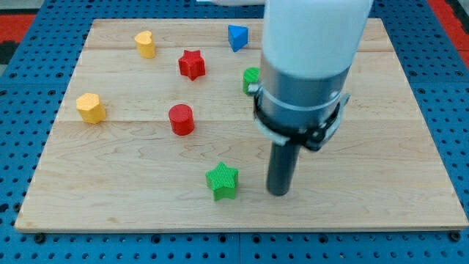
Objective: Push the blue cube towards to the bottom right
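The blue triangle sits near the board's top edge, left of the arm. My tip rests low on the board, just right of the green star, well apart from the triangle. There is no claw, only the rod.

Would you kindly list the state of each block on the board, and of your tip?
Blue block: at the view's top, untouched.
Red star: free.
Red cylinder: upright, free.
Green star: left of my tip, apart.
Green block: partly hidden by the arm.
Yellow heart: free.
Yellow block: free.
My tip: on the board, touching nothing.
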